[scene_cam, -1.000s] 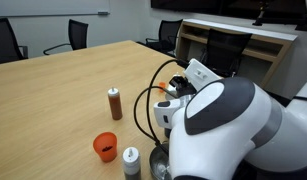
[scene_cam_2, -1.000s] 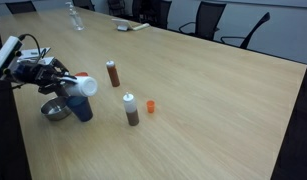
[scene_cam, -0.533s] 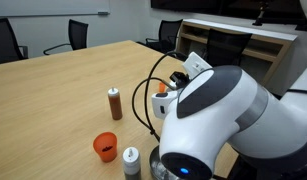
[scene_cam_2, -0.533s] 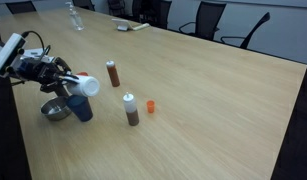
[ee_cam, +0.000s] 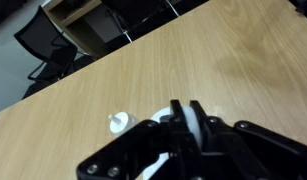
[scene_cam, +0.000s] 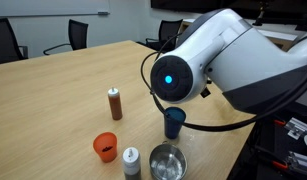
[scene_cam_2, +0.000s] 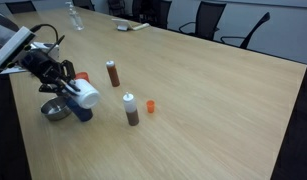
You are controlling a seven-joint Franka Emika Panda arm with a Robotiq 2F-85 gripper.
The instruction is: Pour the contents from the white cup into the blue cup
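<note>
My gripper [scene_cam_2: 69, 88] is shut on the rim of the white cup [scene_cam_2: 86, 96], which lies tipped on its side right above the blue cup [scene_cam_2: 83, 113], mouth pointing slightly up. The blue cup stands upright near the table's edge, next to the steel bowl. In the wrist view the black fingers [ee_cam: 177, 112] pinch the white cup [ee_cam: 191, 122] wall between them. In an exterior view the blue cup [scene_cam: 174, 122] stands under the arm, which hides the white cup and the gripper. I cannot see any contents.
A steel bowl [scene_cam_2: 55, 110] [scene_cam: 167, 162] sits beside the blue cup. A grey shaker with a white cap [scene_cam_2: 130, 109] [scene_cam: 131, 161], an orange cup [scene_cam: 106, 147] and a brown bottle [scene_cam_2: 113, 73] [scene_cam: 114, 103] stand further in on the wooden table [scene_cam_2: 213, 100].
The wrist has turned and tipped the white cup back toward upright, above the blue cup. The arm has swung upward, uncovering the blue cup and the bowl in an exterior view.
</note>
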